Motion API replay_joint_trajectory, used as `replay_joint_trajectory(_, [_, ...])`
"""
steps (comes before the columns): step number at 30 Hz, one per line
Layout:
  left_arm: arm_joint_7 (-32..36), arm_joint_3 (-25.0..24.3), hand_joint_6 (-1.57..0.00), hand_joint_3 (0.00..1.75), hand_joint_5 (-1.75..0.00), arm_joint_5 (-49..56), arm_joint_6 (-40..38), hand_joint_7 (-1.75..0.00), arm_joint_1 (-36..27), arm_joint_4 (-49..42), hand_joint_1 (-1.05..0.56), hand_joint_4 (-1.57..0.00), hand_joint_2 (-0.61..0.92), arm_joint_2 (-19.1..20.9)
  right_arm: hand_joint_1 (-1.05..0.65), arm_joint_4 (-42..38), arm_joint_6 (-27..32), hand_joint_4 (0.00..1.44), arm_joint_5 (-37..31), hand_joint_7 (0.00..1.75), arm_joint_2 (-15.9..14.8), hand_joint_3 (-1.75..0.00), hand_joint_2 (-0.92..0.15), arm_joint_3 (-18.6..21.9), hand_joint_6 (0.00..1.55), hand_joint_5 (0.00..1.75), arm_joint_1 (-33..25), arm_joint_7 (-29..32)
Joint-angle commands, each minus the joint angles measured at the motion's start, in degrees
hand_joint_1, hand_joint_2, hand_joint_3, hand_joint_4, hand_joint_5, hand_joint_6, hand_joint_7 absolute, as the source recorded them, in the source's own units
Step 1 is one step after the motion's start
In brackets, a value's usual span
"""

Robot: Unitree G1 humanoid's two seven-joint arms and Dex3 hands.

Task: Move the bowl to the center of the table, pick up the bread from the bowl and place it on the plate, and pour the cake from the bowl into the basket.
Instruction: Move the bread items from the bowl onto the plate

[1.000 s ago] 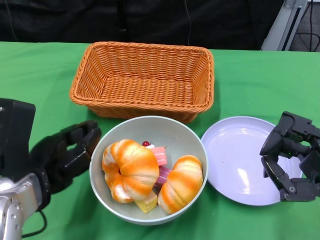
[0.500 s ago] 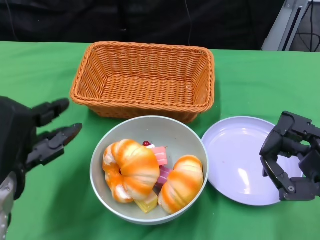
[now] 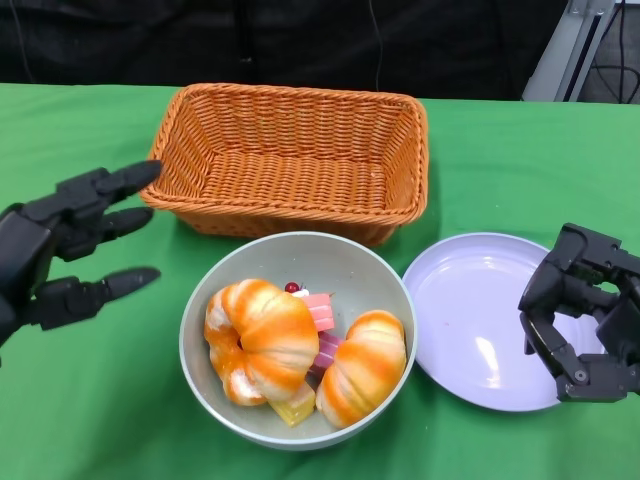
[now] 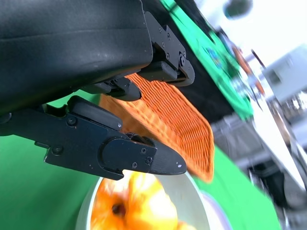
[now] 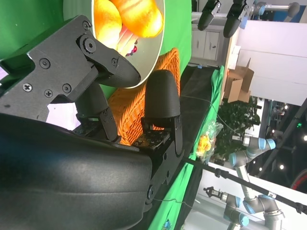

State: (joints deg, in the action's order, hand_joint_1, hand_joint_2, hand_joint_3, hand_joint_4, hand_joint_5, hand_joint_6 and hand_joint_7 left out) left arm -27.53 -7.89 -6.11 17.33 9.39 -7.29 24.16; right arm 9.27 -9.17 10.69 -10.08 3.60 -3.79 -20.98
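Left hand [image 3: 60, 245] is off the bowl [image 3: 297, 260] now, fingers spread wide and holding nothing. A second ago it sat open right beside the bowl's left rim; now it has swung up and away, fingertips pointing toward the wicker basket's [image 3: 290, 155] corner and stopping just short of it. The bowl itself hasn't budged across these moments, sitting just beyond that hand's fingertips, right in front of the basket and touching the edge of the plate [image 3: 480, 320]. That reads to me like the bowl-moving step is finished and the release is clean.

Over on the other side, the right hand [image 3: 580, 315] hasn't shifted at all: it hovers over the plate's outer edge, fingers bent and nearly closed, nothing in them. Both bread pieces [image 3: 265, 335] are still in the bowl, well across from that hand, with the pink and yellow cake [image 3: 320, 315] wedged between them.

So the bread pick comes next, I'd judge. The right-hand loaf [image 3: 365, 365] lies closest to the plate, which makes the right hand the likely candidate. Those glossy rounded crusts could slip, and the cake underneath may shift.
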Motion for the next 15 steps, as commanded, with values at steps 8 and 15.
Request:
replay_joint_trajectory(8, [-9.23, 3.20, -0.32, 0.12, -0.04, 1.60, 13.04, 0.00, 1.36, 2.04, -0.70, -0.38, 0.92, 6.72, -0.07, 0.23, 0.84, 0.68, -0.46, 1.49, 0.12, -1.15, -0.45, -0.81, 0.61, 1.73, 0.71, 0.85])
replay_joint_trajectory(15, [-6.56, 6.22, -0.38, 0.11, -0.04, 9.60, 20.57, -0.03, 2.79, 3.85, -0.69, -0.40, 0.92, 6.25, -0.08, -0.77, -0.12, 0.69, -0.48, 1.49, 0.15, -1.13, -0.45, -1.27, 0.60, 1.73, 1.24, 0.84])
